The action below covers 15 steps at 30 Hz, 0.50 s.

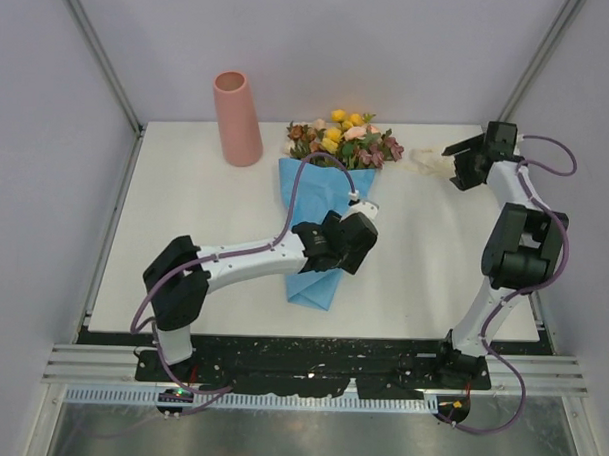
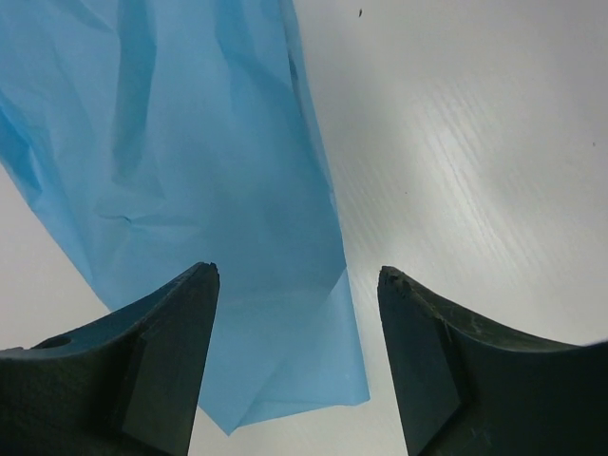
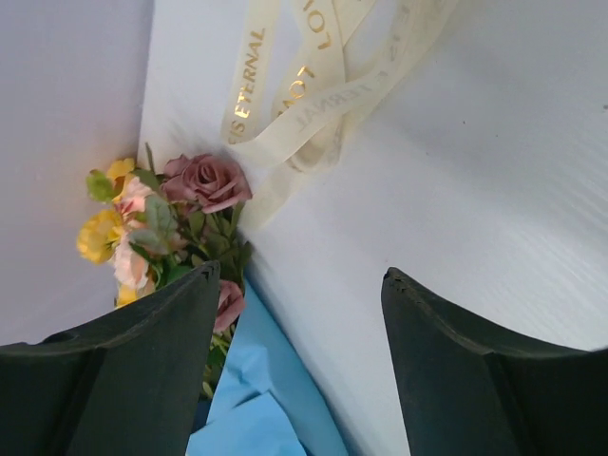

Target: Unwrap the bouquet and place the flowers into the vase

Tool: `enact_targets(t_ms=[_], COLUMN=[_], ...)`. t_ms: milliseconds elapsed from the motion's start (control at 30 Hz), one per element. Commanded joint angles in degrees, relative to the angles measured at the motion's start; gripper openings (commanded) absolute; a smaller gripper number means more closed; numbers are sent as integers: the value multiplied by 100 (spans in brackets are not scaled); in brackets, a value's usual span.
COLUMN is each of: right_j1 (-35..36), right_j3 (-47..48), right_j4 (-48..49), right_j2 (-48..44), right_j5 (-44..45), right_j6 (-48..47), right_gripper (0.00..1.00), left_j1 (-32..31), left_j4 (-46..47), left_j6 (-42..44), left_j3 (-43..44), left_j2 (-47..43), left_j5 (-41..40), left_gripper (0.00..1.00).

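Your bouquet [image 1: 316, 193] lay near-to-far, blooms pointing far. Your left gripper [image 2: 296, 275] and right gripper [image 3: 301, 275] gaped wide, holding nothing.

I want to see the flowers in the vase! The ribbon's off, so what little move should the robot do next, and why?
Probably lower the left gripper and pinch the edge of the blue paper, to start peeling it open. The ribbon lies loose beside the flowers, the paper still wraps the stems, and that gripper hangs open over it.
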Motion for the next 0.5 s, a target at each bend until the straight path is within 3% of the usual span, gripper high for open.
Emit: enact_targets(t_ms=[0,167,267,467], right_j1=[-166,-157,-78,325], right_j3=[-426,-1355,-2041,-3456], right_j4=[-157,192,685,1124], right_j2=[-864,-1691,-2473,-4406], right_j5=[-114,-1052,-1686,-1785], right_j6=[-302,-715,-1215,-1604], right_gripper=[75,76,75,75], left_j1=[-113,-157,-253,-280], left_j4=[-72,-28,-54,-230], left_j6=[-36,-63,43,26], left_j3=[141,282,299,352], left_j2=[143,495,609,846], left_j5=[-512,-398,-766,-1031], left_gripper=[72,70,70,64])
